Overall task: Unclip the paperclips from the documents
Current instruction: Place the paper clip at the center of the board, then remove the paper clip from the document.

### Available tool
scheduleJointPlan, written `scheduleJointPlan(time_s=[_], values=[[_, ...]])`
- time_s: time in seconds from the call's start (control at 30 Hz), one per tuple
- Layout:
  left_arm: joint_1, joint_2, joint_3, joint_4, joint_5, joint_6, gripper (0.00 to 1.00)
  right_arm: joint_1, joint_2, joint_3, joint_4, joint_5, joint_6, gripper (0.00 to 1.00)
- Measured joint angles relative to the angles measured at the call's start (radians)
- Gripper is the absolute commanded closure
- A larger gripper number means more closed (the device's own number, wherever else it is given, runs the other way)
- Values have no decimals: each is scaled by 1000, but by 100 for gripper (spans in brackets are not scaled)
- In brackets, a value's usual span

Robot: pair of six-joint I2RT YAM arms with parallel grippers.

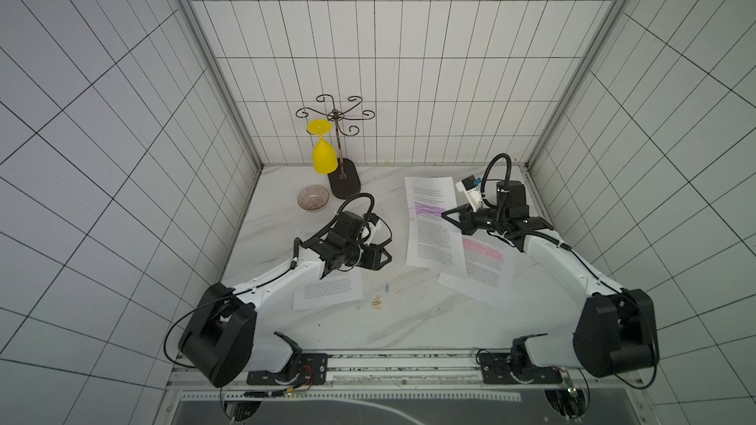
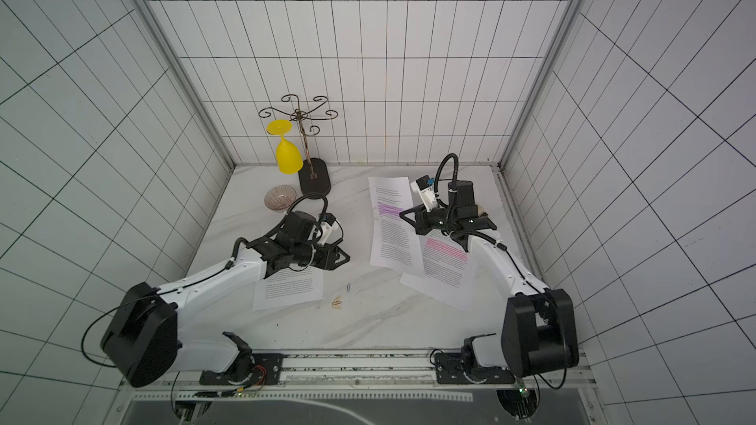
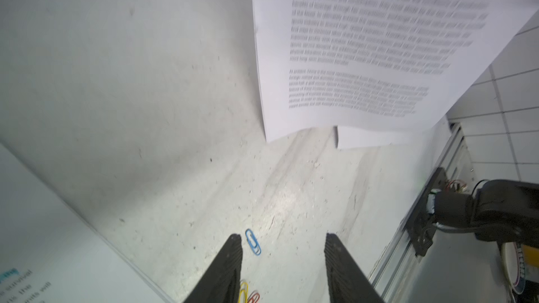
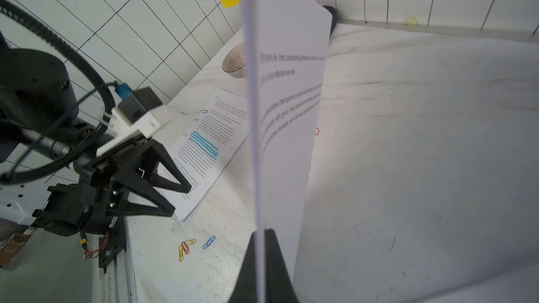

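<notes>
Three documents show in both top views. The purple-banded one (image 1: 429, 235) partly overlaps the pink-banded one (image 1: 482, 267), and the blue-banded one (image 4: 204, 144) lies mostly under my left arm. My right gripper (image 1: 444, 214) (image 4: 261, 233) is shut on the purple-banded document's edge, lifting it. My left gripper (image 1: 386, 258) (image 3: 283, 239) hangs open and empty above the table. A loose blue paperclip (image 3: 253, 241) (image 1: 387, 288) lies below one of its fingertips. Yellow and red paperclips (image 4: 185, 247) lie close by. Small clips (image 4: 203, 111) still sit on the blue-banded stack's edge.
A yellow glass (image 1: 324, 153) hangs on a wire rack with a dark base (image 1: 345, 186) at the back left. A ribbed bowl (image 1: 313, 199) sits beside it. Tiled walls enclose three sides, and a metal rail (image 1: 409, 361) runs along the front edge.
</notes>
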Motion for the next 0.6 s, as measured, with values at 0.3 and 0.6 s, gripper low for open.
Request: scheduleJointPlan(time_s=[0.3, 0.6], values=[[134, 22, 56, 356, 184, 63, 40, 23, -113, 0, 49, -139, -45, 100], [151, 163, 184, 540, 401, 41, 38, 24, -144, 0, 113, -274, -47, 100]])
